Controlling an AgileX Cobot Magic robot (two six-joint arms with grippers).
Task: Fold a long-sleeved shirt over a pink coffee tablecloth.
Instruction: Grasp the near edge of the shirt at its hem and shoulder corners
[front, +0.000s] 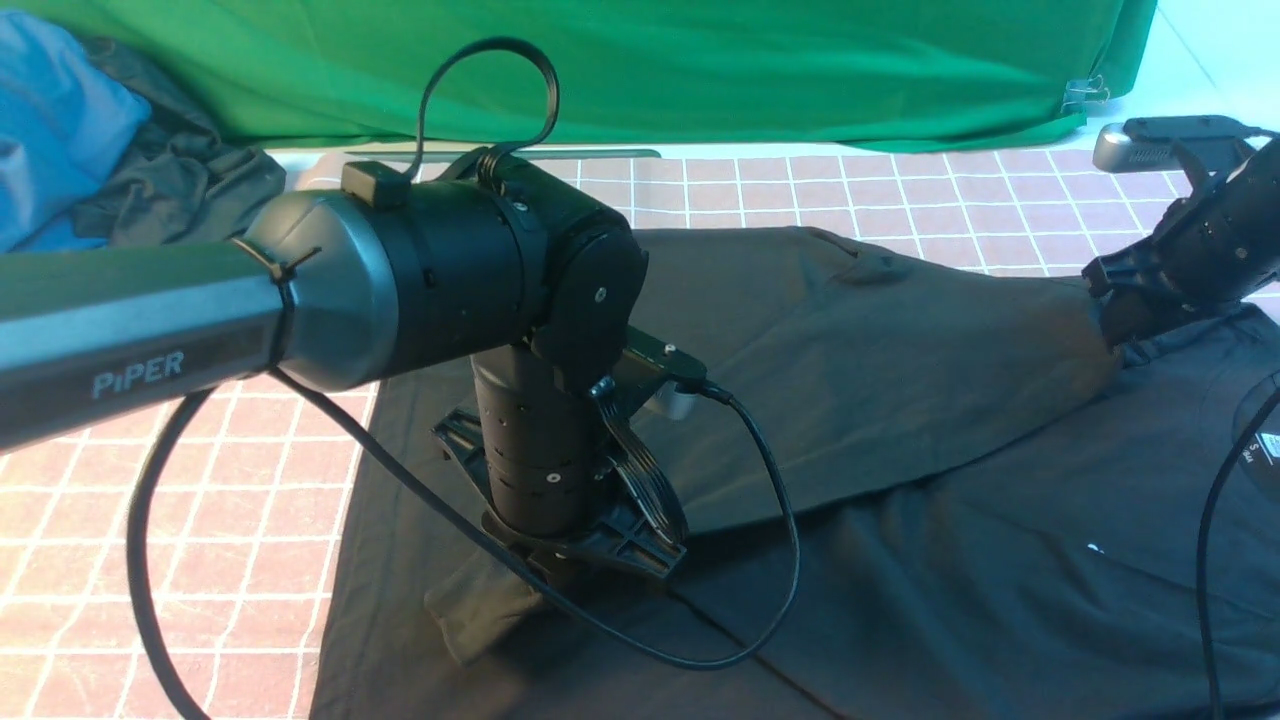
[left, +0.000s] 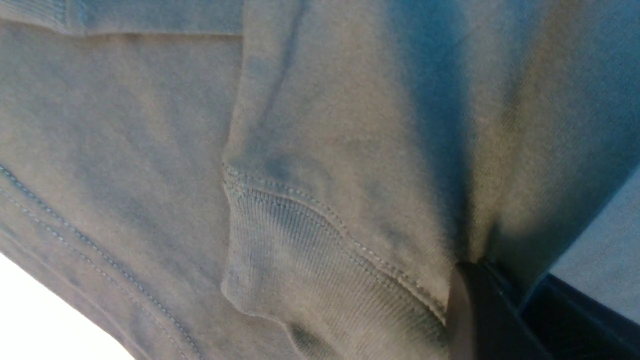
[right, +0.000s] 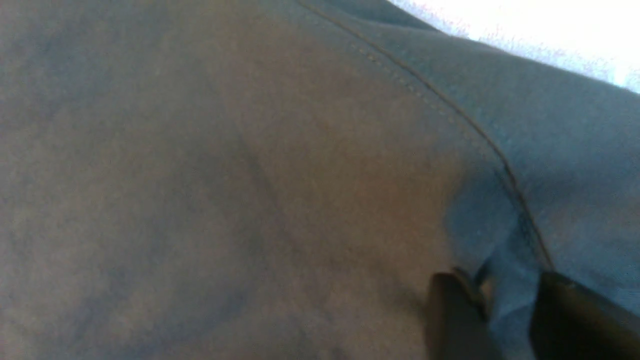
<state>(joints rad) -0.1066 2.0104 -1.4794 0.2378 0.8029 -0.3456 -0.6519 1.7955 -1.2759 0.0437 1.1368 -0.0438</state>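
Black long-sleeved shirt (front: 900, 580) is lying spread out on the pink tablecloth (front: 200, 520) with the white grid, and one sleeve (front: 850, 380) is laid diagonally across the body. The left claw (front: 565, 565) points straight down at the shirt's near-left part, with its jaws pinched onto the sleeve right by the ribbed cuff (left: 300, 250). The right claw (right: 500, 305) is over on the right, partly open around a small fold of shirt fabric next to a stitched seam (right: 450, 110). A blue garment (front: 50, 110) and a dark grey one (front: 180, 170) are piled at the far left, and a green cloth (front: 700, 70) hangs along the back.
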